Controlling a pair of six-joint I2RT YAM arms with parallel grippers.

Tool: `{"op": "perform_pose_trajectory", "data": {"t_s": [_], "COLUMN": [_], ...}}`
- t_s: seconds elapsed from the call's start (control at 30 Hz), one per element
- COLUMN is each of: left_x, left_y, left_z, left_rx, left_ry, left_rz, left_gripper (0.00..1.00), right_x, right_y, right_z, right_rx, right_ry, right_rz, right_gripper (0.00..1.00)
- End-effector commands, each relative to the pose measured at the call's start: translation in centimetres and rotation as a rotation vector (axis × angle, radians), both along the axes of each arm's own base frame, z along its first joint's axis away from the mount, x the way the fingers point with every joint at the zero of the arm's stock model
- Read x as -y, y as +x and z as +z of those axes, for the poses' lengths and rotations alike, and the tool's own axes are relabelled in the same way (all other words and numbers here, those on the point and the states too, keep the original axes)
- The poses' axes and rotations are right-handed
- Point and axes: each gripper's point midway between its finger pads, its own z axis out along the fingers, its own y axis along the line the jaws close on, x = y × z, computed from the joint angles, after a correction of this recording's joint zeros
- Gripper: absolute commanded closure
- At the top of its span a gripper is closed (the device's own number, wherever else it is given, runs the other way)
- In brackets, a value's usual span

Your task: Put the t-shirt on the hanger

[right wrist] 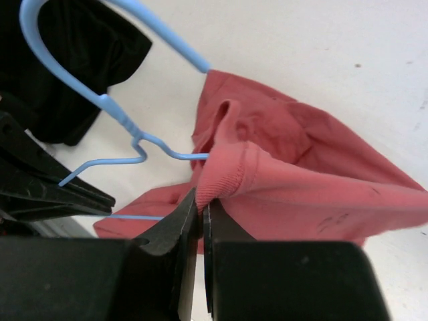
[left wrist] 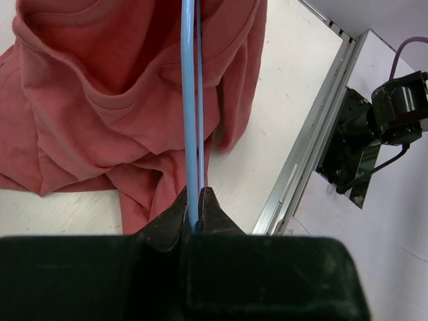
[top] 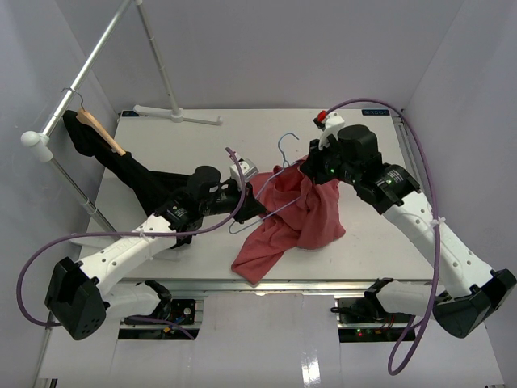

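Observation:
The salmon-red t-shirt [top: 291, 222] hangs bunched in mid-table, lifted at its top. The light-blue wire hanger [top: 283, 147] stands with its hook up and one arm inside the shirt. My left gripper [top: 252, 194] is shut on the hanger's lower wire; in the left wrist view the wire [left wrist: 189, 100] runs up from the gripper [left wrist: 196, 204] in front of the shirt [left wrist: 100, 100]. My right gripper [top: 311, 171] is shut on the shirt's ribbed collar; the right wrist view shows the gripper [right wrist: 201, 200], the t-shirt [right wrist: 301, 174] and the hanger [right wrist: 120, 117].
A black garment [top: 129, 174] on a tan wooden hanger [top: 101, 129] hangs from the metal rack [top: 89, 65] at the far left and trails onto the table. The rack's foot [top: 178, 113] stands at the back. The table's metal front edge [left wrist: 301, 160] is near.

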Motion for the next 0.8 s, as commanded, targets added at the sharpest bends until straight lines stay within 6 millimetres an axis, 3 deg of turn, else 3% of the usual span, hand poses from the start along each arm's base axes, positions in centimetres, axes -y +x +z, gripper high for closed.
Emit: {"op": "perform_pose_trajectory", "data": {"t_s": [0.0, 0.1, 0.27, 0.37, 0.53, 0.77], "left_x": [0.0, -0.2, 0.2, 0.3, 0.6, 0.6], "left_y": [0.2, -0.4, -2.0, -2.6, -3.0, -3.2], "left_z": [2.4, 1.9, 3.5, 4.7, 5.2, 4.6], "left_rx": [0.082, 0.061, 0.125, 0.183, 0.194, 0.188], "left_ry": [-0.073, -0.064, -0.145, -0.214, -0.231, -0.224], "left_rz": [0.037, 0.028, -0.052, -0.081, -0.112, -0.12], "left_gripper": [1.0, 1.0, 1.0, 1.0, 1.0, 1.0], "right_x": [2.3, 2.6, 0.2, -1.4, -1.9, -2.8], "right_y": [1.0, 1.0, -0.4, -2.3, -3.5, -5.1], "right_z": [4.8, 5.2, 5.7, 6.4, 6.4, 6.9], "right_rx": [0.157, 0.174, 0.168, 0.201, 0.223, 0.238], "right_ry": [0.02, 0.005, 0.055, 0.112, 0.113, 0.142], "right_rz": [-0.12, -0.118, 0.04, 0.184, 0.271, 0.377], "right_gripper": [0.92, 0.92, 0.92, 0.92, 0.92, 0.81]}}
